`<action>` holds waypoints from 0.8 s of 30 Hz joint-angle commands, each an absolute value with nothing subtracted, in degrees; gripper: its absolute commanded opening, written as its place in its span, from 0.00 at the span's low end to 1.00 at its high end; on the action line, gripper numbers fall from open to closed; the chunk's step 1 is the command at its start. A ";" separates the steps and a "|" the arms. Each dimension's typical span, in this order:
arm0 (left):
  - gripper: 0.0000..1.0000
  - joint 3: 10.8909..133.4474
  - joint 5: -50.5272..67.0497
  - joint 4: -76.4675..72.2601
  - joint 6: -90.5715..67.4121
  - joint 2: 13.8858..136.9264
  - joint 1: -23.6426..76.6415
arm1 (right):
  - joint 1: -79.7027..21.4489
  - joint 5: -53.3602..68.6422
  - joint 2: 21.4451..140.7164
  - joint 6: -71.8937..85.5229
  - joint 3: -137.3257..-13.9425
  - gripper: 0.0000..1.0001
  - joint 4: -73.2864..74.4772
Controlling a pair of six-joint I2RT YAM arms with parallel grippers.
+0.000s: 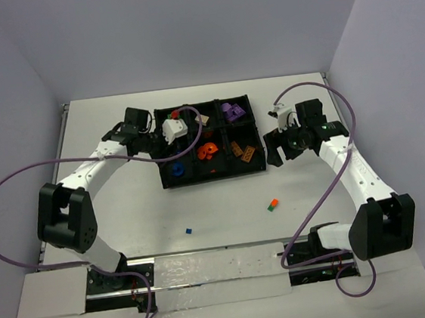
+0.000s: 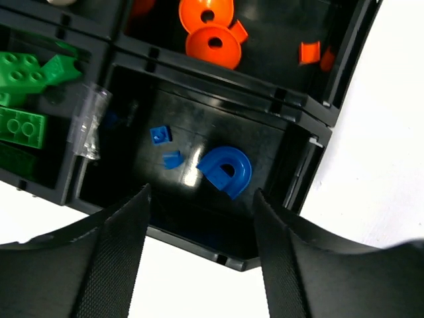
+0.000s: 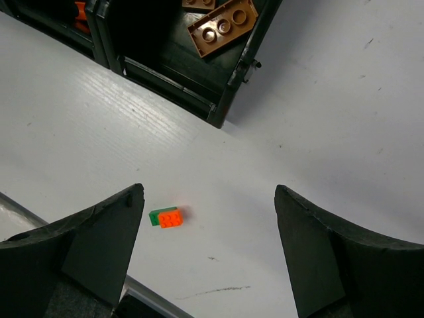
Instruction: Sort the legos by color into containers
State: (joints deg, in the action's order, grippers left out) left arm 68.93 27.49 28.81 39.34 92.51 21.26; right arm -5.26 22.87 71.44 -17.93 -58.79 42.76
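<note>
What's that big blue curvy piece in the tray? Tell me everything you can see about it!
The big blue piece is shaped like a horseshoe: a thick rounded arch, open on one side. It looks like smooth, shiny plastic. It lies flat on the black floor of one tray compartment, close to two smaller blue bits but not touching them. Nothing is holding it; it touches only the floor.

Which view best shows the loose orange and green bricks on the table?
Right wrist: the orange and green bricks lie touching, with studs visible. Top external shows them only as tiny specks; left wrist misses them entirely.
</note>
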 commanded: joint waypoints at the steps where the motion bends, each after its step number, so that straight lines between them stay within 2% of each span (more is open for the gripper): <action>1: 0.73 72.14 28.70 26.40 39.32 91.80 21.01 | -4.92 22.06 69.20 -18.60 -58.68 0.86 43.07; 3: 0.73 71.83 31.34 26.67 40.02 90.85 20.81 | -4.92 22.19 69.02 -18.67 -58.56 0.86 43.13; 7: 0.60 69.01 41.68 34.74 50.80 86.44 19.42 | -4.83 22.14 68.60 -19.48 -58.27 0.86 43.24; 9: 0.57 65.19 45.24 40.58 58.84 82.38 19.61 | -4.88 21.89 68.60 -19.92 -57.87 0.86 43.24; 11: 0.57 62.74 45.78 43.98 63.47 78.72 20.58 | -4.83 21.75 68.74 -20.22 -57.52 0.86 43.24; 13: 0.57 55.36 44.34 47.93 70.18 74.41 23.46 | -4.92 21.62 68.84 -20.44 -57.06 0.86 43.08; 17: 0.57 43.72 42.69 46.58 74.56 65.70 31.05 | -4.92 21.53 69.53 -20.92 -56.33 0.86 42.81; 21: 0.61 38.22 40.70 42.12 82.01 62.23 35.49 | -4.83 21.18 70.05 -21.09 -55.90 0.86 43.07; 24: 0.62 38.86 38.33 42.87 89.38 64.80 38.74 | -4.85 21.27 70.07 -21.04 -55.81 0.86 43.56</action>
State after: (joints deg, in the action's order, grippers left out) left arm 37.56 39.81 44.47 76.68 63.56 35.34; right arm -5.23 21.82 70.28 -20.39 -56.54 43.11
